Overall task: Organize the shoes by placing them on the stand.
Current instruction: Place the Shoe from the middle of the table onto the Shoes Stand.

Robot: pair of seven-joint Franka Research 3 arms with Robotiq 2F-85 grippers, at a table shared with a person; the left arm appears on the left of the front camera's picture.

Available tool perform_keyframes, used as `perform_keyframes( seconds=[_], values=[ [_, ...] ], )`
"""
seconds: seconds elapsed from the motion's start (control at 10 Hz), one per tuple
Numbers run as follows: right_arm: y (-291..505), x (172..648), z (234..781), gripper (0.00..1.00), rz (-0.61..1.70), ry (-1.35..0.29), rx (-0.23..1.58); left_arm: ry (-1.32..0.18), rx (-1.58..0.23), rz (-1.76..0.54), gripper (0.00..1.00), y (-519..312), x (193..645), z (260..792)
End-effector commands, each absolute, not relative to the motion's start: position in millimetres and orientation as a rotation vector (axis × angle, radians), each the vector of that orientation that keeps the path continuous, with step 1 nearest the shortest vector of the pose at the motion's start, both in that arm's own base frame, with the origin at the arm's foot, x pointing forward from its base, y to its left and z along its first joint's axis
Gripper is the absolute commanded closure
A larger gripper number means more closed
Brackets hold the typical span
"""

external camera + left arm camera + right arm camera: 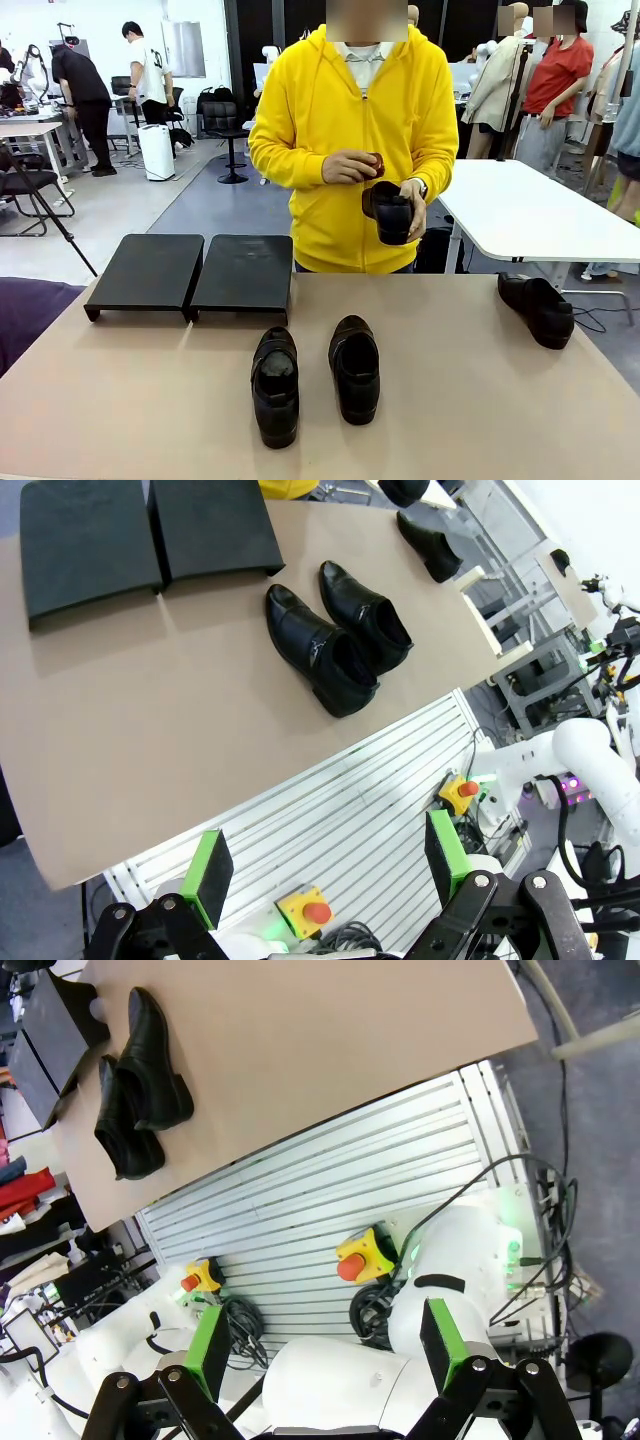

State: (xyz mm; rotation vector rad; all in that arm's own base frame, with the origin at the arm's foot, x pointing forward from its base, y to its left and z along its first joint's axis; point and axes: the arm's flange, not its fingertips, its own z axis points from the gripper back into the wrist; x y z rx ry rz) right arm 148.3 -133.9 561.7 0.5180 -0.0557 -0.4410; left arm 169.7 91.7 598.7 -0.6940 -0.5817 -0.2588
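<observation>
- Tan table (450,400) is mostly bare, with open room at the near left, along the near edge, and between the middle and the right edge.
- Stand (240,265), two black slabs set side by side, sits at the far left with its back along the far edge and its tops bare.
- First shoe (275,385) and second shoe (355,367) lie side by side near the middle, just apart, in front of the stand's right slab.
- Third shoe (537,308) lies far right, close to the right edge, well apart from those two.
- Fourth shoe (392,212) is off the table, held in a person's hand (412,200). The other hand (350,167) holds a small brown thing just above it.
- That person, in a yellow top, stands at the far edge, just right of the stand.
- Left gripper (327,862) has its jaws wide apart and empty. It hangs off the near edge over a white slatted panel (330,810).
- Right gripper (324,1343) is likewise spread and empty, above the robot's base and a yellow stop button (362,1257).
- White side table (520,210) stands beyond the far right corner.
</observation>
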Motion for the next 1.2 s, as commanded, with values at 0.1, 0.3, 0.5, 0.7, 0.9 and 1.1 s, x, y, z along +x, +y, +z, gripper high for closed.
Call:
perform_keyframes(
  seconds=[0.1, 0.3, 0.5, 0.7, 0.9, 1.1],
  values=[
    [-134.7, 147.6, 566.3, 0.0, -0.418, -0.059, 0.536, -0.589, -0.708, -0.276, 0.0, 92.3, 169.9, 598.4],
    [-134.7, 147.6, 566.3, 0.0, -0.418, -0.059, 0.536, -0.589, -0.708, -0.276, 0.0, 92.3, 169.9, 598.4],
    [-134.7, 147.6, 566.3, 0.0, -0.418, -0.059, 0.536, -0.489, -0.648, -0.318, 0.0, 47.9, 195.1, 594.3],
    [-134.7, 147.6, 566.3, 0.0, -0.418, -0.059, 0.536, -0.324, -0.548, -0.404, 0.0, -61.5, 253.6, 552.5],
    [-134.7, 147.6, 566.3, 0.0, -0.418, -0.059, 0.536, -0.201, -0.421, -0.411, 0.0, -150.1, 294.6, 490.2],
    [-134.7, 147.6, 566.3, 0.0, -0.418, -0.059, 0.536, -0.175, -0.475, -0.401, 0.0, -232.6, 310.7, 448.5]
  ],
)
